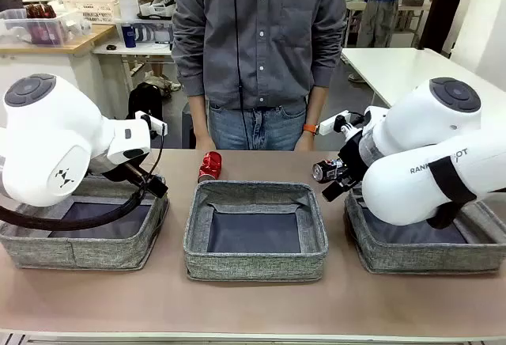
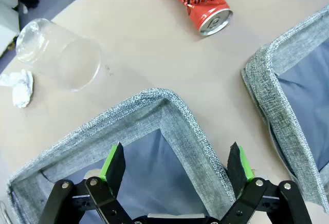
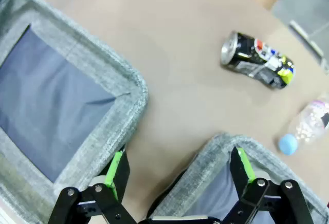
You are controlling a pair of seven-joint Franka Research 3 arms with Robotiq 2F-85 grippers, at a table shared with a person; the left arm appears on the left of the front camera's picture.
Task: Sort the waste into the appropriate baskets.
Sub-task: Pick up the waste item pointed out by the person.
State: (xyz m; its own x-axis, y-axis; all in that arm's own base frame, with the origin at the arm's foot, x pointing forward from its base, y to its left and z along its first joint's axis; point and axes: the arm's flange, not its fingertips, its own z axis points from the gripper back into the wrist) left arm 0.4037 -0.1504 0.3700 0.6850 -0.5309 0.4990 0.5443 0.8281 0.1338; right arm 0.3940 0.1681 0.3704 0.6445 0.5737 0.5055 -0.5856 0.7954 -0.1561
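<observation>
A crushed red drink can (image 1: 209, 166) (image 2: 198, 0) lies behind the middle basket (image 1: 255, 266). A crushed dark printed can (image 1: 326, 171) (image 3: 257, 59) lies by the right basket (image 1: 371, 254). In the left wrist view a clear plastic cup (image 2: 59, 54) lies on its side next to a crumpled white paper ball (image 2: 19, 88). A clear bottle (image 3: 311, 124) with a blue cap lies past the right basket's corner (image 3: 226, 144). My left gripper (image 2: 177, 165) hangs open over the left basket's corner (image 2: 169, 106), holding nothing. My right gripper (image 3: 177, 170) is open, straddling the gap between the middle basket (image 3: 103, 64) and the right basket.
A person in a grey shirt (image 1: 257, 36) stands at the far edge of the table, an orange watch (image 1: 310, 129) on one wrist. The left basket (image 1: 79, 250) sits under my left arm. Bare tabletop (image 1: 253, 305) runs along the near edge.
</observation>
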